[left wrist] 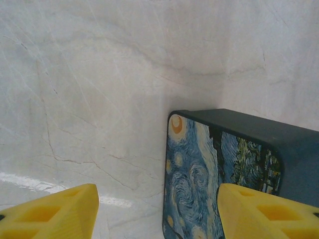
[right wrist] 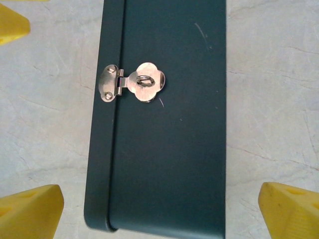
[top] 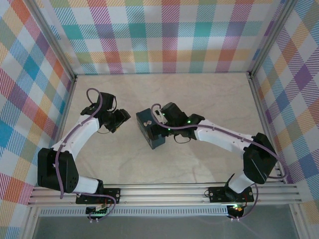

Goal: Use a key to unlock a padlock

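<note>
The left claw [left wrist: 157,211] hangs part-spread and empty just left of the box [left wrist: 199,174], which stands on edge mid-tabletop [left wrist: 75,99] with its night-sky face toward that claw. It looks stiff, smooth and probably slippery (painted metal, I would guess), so pinch it squarely across its two broad faces, clear of the silver clasp [right wrist: 134,83]. Over it the right claw [right wrist: 162,204] stands wide, straddling without touching; count one box, one clasp, two claws.
</note>
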{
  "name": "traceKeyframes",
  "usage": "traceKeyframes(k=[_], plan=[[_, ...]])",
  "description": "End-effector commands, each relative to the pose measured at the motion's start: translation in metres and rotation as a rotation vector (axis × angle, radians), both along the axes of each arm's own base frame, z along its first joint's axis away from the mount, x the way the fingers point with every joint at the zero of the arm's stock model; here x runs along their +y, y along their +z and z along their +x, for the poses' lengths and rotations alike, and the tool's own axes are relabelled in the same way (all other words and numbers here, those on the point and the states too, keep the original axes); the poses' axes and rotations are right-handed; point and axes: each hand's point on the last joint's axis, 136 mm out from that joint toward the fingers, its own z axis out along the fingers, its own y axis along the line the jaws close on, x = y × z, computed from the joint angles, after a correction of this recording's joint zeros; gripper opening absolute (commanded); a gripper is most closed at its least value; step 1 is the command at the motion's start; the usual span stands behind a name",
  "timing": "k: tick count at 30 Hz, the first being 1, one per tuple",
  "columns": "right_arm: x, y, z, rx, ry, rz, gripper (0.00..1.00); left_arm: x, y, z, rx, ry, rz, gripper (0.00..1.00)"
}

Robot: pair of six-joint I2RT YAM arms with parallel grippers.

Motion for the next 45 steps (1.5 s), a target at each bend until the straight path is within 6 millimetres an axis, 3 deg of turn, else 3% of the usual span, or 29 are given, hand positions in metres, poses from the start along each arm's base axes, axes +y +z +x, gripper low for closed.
traceKeyframes(k=[1, 8, 12, 17, 23, 29, 33, 39, 45], plan=[[0.005, -0.004, -0.001, -0.018, 0.033, -0.047, 1.0, 0.009, -0.005, -0.003, 0.016, 0.012, 0.022, 0.64], [0.011, -0.022, 0.003, 0.015, 0.003, -0.112, 0.99, 0.012, -0.002, -0.004, 0.008, 0.017, 0.03, 0.64], [0.012, -0.032, 0.003, 0.041, -0.021, -0.104, 0.87, 0.015, 0.001, -0.004, 0.004, 0.021, 0.035, 0.64], [0.011, -0.027, 0.013, 0.086, -0.072, 0.024, 0.73, 0.017, 0.008, -0.004, -0.012, 0.019, 0.034, 0.64], [-0.009, -0.021, 0.049, 0.178, -0.223, 0.311, 0.71, 0.001, 0.0, -0.013, 0.004, -0.017, -0.032, 0.64], [-0.035, -0.041, 0.098, 0.246, -0.334, 0.494, 0.71, -0.011, 0.008, -0.015, -0.013, -0.05, -0.05, 0.64], [-0.038, -0.047, 0.118, 0.247, -0.337, 0.554, 0.73, -0.017, 0.014, -0.013, -0.03, -0.062, -0.053, 0.63], [-0.028, -0.057, 0.129, 0.29, -0.324, 0.599, 0.73, -0.065, 0.008, 0.002, -0.052, -0.157, -0.049, 0.63], [-0.03, -0.065, 0.125, 0.32, -0.341, 0.605, 0.74, -0.098, -0.009, 0.041, -0.073, -0.175, -0.074, 0.64]])
